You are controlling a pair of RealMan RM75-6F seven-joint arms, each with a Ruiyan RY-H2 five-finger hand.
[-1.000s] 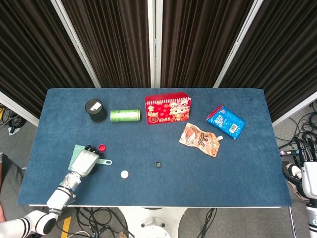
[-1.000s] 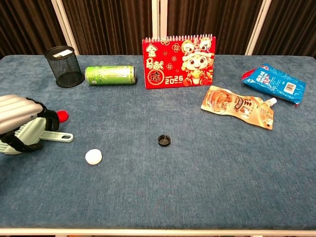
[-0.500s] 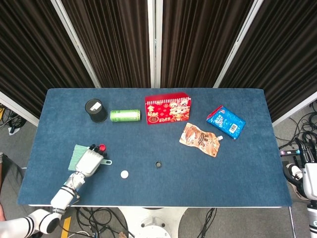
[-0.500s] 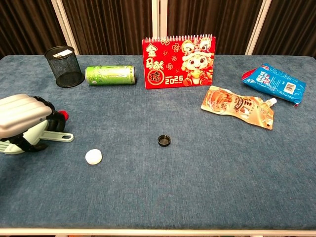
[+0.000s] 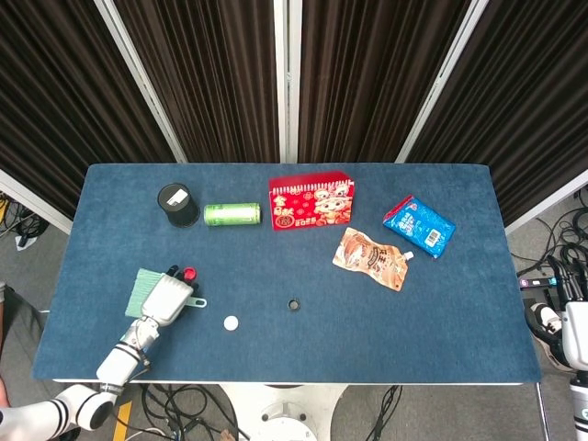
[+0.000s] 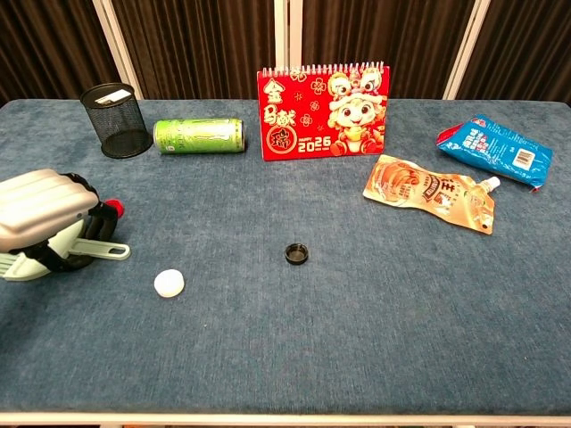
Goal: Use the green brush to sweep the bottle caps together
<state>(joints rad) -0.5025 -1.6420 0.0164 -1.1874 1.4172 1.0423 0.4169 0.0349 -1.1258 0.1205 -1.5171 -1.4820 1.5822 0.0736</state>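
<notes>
The pale green brush [image 5: 141,290] lies flat near the table's front left, its handle [image 6: 100,252] pointing right. My left hand [image 5: 164,298] [image 6: 40,214] is curled over its middle and grips it. A red cap [image 5: 189,273] [image 6: 112,209] sits just beyond the fingers. To the right of the handle lies a white cap [image 5: 231,322] [image 6: 169,283], and a black cap [image 5: 294,304] [image 6: 298,253] lies further right, near the table's middle. Off the table's right edge a white part of my right arm [image 5: 575,342] shows, and its hand's fingers are visible.
Along the back stand a black mesh pen cup [image 6: 117,120], a green can [image 6: 198,135] on its side and a red desk calendar [image 6: 323,111]. An orange pouch [image 6: 428,193] and a blue packet [image 6: 498,148] lie at the right.
The left hand shifted slightly to the right and settled over the brush; the brush turned a little. The caps have not moved.
</notes>
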